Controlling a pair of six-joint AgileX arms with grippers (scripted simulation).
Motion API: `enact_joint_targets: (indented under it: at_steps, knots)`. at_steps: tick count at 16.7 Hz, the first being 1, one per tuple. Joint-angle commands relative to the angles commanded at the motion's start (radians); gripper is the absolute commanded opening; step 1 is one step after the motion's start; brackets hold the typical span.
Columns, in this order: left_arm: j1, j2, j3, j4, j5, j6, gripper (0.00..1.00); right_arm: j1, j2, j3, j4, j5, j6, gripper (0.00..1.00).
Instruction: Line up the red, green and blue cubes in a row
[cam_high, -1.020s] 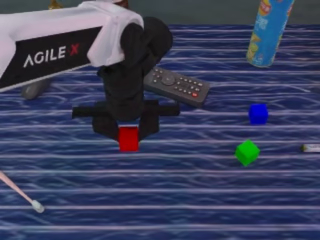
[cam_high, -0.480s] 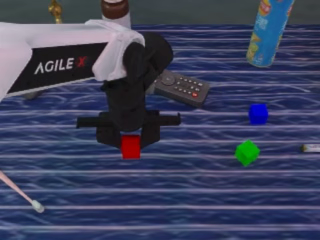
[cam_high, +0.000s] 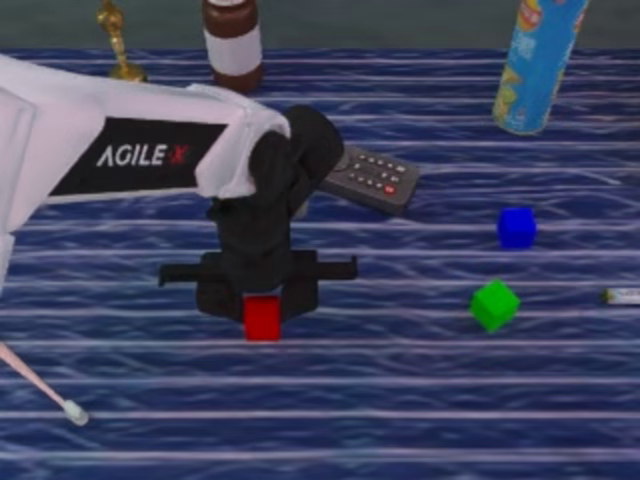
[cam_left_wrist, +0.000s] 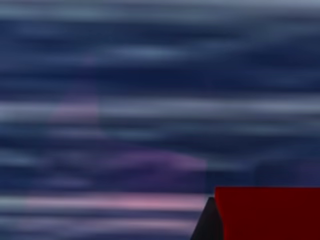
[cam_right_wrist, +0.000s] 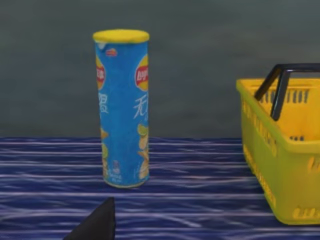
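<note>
Red cube (cam_high: 262, 318) sits between the two fingers of the left end effector (cam_high: 260, 300), which is clenched on it, fingers pressed to both side faces, pointing straight down at the blue striped worktop (cam_high: 330, 400). Cannot tell if the cube is touching the surface or lifted just off it. Left wrist view: red cube (cam_left_wrist: 267, 212) fills the lower corner with one dark finger (cam_left_wrist: 207, 222) against its side, blurred striped cloth behind.

Green cube (cam_high: 494, 304) lies well to the right of the end effector, roughly level with it, twisted relative to the stripes. Blue cube (cam_high: 517, 227) is just beyond the green one, farther back and slightly more right, square to the stripes. The two are near each other but apart; neither is close to red.

Black remote control (cam_high: 372, 178) lies just behind and right of the end effector, partly hidden by the arm. Blue chip can (cam_high: 535, 62) stands far back right of it. Brown jar (cam_high: 233, 42) and gold trophy (cam_high: 120, 42) stand at the back edge behind the arm. White-tipped stick (cam_high: 45, 390) lies front left; small grey object (cam_high: 622, 296) at the right edge.

Right end effector: only a dark finger tip (cam_right_wrist: 97, 225) shows in the right wrist view, open or clenched cannot tell; same view shows the chip can (cam_right_wrist: 122, 107) and a yellow basket (cam_right_wrist: 280, 155).
</note>
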Motion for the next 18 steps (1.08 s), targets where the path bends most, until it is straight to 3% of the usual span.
enact_joint_targets:
  at_steps: [13,18]
  knots:
    - [0.000,0.000,0.000,0.000,0.000,0.000,0.98,0.000,0.000,0.000,0.000,0.000,0.000,1.00]
    - [0.000,0.000,0.000,0.000,0.000,0.000,1.00,0.000,0.000,0.000,0.000,0.000,0.000,1.00]
